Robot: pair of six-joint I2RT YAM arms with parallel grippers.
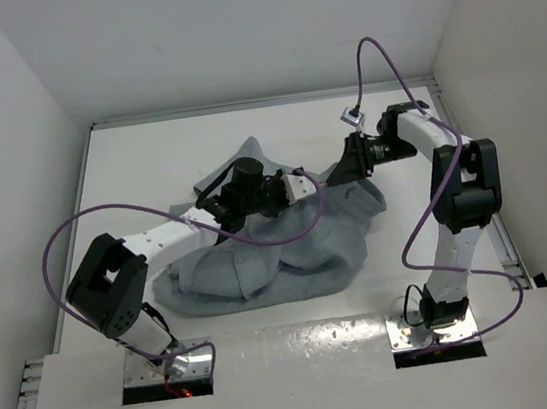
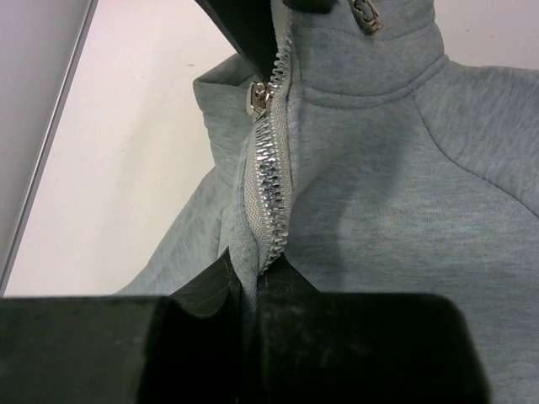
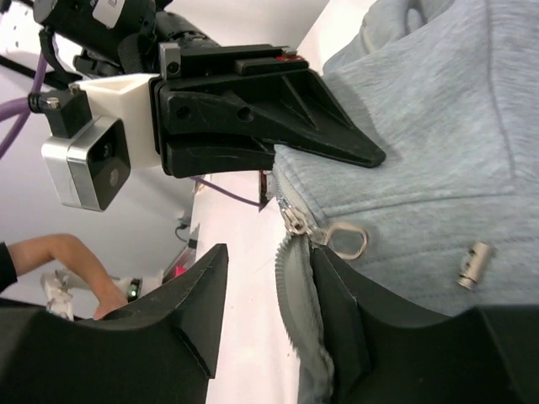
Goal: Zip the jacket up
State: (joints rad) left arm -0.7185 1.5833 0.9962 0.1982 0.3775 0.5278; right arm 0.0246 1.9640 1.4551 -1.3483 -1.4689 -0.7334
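Note:
The light grey jacket (image 1: pixel 260 257) lies crumpled mid-table. My left gripper (image 1: pixel 317 180) is shut on the jacket's zipper seam (image 2: pixel 250 252); the closed metal teeth (image 2: pixel 271 181) run from the left gripper up to the slider (image 2: pixel 258 98). My right gripper (image 1: pixel 342 167) faces the left one across the collar. In the right wrist view it (image 3: pixel 269 252) is open: the slider (image 3: pixel 296 222) and its ring pull (image 3: pixel 349 241) sit just beyond the fingertips, and the loose unzipped teeth (image 3: pixel 290 303) lie against its right finger (image 3: pixel 337 295). The left gripper (image 3: pixel 269 118) shows above them.
White table (image 1: pixel 147 161) is boxed in by white walls on three sides. Purple cables (image 1: pixel 66 237) loop over both arms. A metal cord stopper (image 3: pixel 472 265) lies on the collar. A person's arm (image 3: pixel 50 252) shows beyond the table's near edge.

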